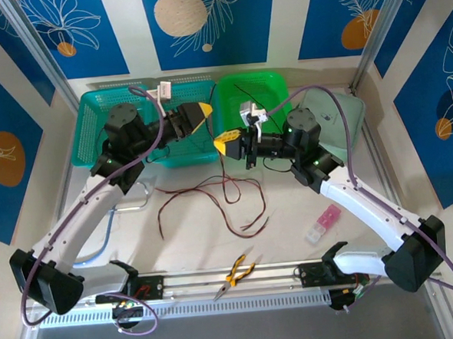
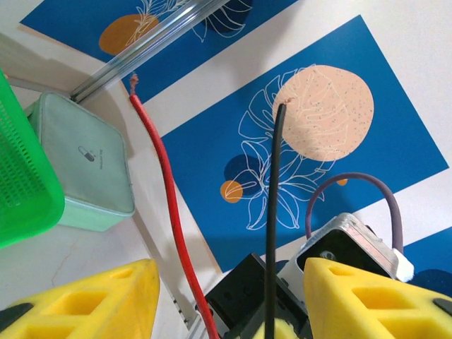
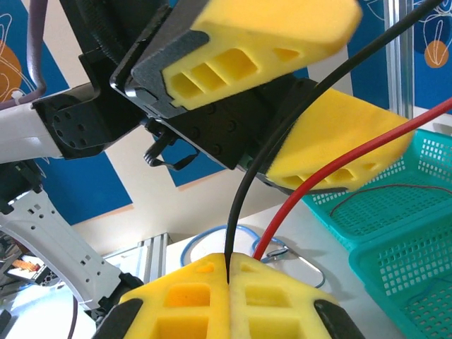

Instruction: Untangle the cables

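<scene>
Pale flat table (image 1: 291, 212) under me, with a teal plastic mesh basket (image 1: 101, 123) and a green plastic mesh basket (image 1: 272, 90) at the far side. My left gripper (image 2: 229, 275) stands partly open, a thin black cable (image 2: 274, 212) rising through the gap. My right gripper (image 3: 228, 263) is pinched tight on that black cable and a thin red cable (image 3: 367, 151). More thin red and brown cables (image 1: 212, 189) sprawl on the table.

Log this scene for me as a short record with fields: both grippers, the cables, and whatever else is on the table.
left gripper: open, black cable and red cable running between its fingers
right gripper: shut on black cable, red cable in the same pinch
loose cables: crossing loops on table, in front of baskets
baskets: teal basket left, green basket right
other items: pliers at near edge, pink case, mint box
</scene>
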You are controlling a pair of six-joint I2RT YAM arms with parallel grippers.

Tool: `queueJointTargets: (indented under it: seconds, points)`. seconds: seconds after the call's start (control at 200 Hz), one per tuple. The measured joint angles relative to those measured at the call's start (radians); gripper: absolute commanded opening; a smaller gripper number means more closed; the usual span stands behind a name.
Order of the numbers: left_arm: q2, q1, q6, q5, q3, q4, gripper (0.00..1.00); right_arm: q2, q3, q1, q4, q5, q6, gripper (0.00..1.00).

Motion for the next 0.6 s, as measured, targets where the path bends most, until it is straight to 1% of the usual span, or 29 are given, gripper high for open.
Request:
queueJointTargets:
  seconds: [0.235, 0.46, 0.595]
  points:
    - [0.003, 0.0, -0.022, 0.0, 0.0, 0.045, 0.63, 0.0, 0.014, 0.003, 0.003, -0.002, 0.0, 0.0]
    - [0.001, 0.0, -0.018, -0.002, 0.03, 0.061, 0.67, -0.003, 0.014, 0.002, 0.003, -0.003, -0.001, 0.0]
    - [-0.013, 0.003, -0.018, -0.024, 0.035, 0.064, 0.68, -0.011, 0.014, 0.001, 0.003, -0.006, -0.001, 0.0]
